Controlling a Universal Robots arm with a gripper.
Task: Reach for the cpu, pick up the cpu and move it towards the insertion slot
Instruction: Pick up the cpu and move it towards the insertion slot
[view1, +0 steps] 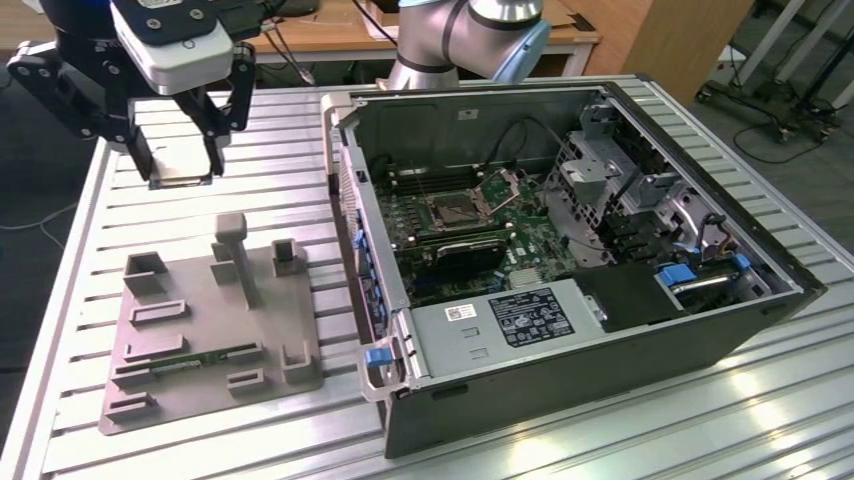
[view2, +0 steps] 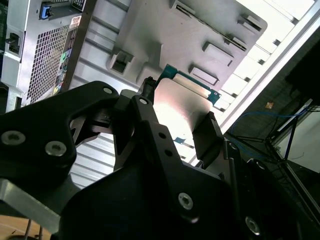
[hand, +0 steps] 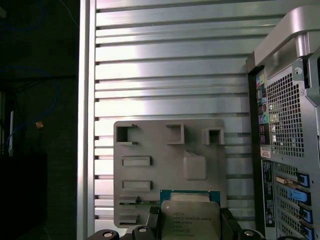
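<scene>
Now we note the gripper (view1: 183, 176) clamped on the chip (view1: 175, 162), hanging above the table (view1: 747, 430) beyond the grey tray (view1: 200, 300), well apart from the socket (view1: 451, 210) inside the open computer case (view1: 574, 385) to the exterior view's right.

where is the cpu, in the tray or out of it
Out: the cpu is clamped in the end effector, held in the air off the tray.
</scene>
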